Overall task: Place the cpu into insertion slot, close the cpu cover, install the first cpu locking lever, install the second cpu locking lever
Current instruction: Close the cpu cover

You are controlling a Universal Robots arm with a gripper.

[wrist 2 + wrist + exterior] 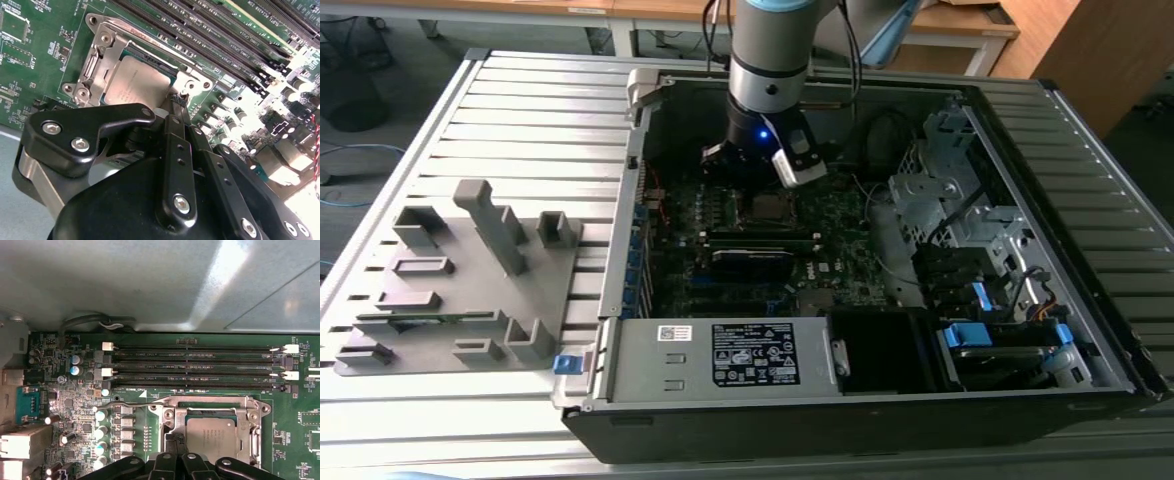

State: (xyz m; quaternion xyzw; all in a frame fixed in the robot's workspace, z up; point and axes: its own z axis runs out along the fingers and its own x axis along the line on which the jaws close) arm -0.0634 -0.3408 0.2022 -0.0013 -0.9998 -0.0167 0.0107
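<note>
Currently, computer case (pixel 881 425): holds the motherboard (pixel 85 390).
insertion slot (pixel 770 207): cpu (pixel 137 82) seated inside.
cpu cover (pixel 100 55): lying flat over the cpu.
gripper (pixel 177 100): pinched closed at the cover's corner; grasp unclear.

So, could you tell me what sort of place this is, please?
Probably a robotics lab or workshop: an open computer case lies on a slatted metal table, a grey fixture tray sits beside it, and wooden desks stand behind.
</note>
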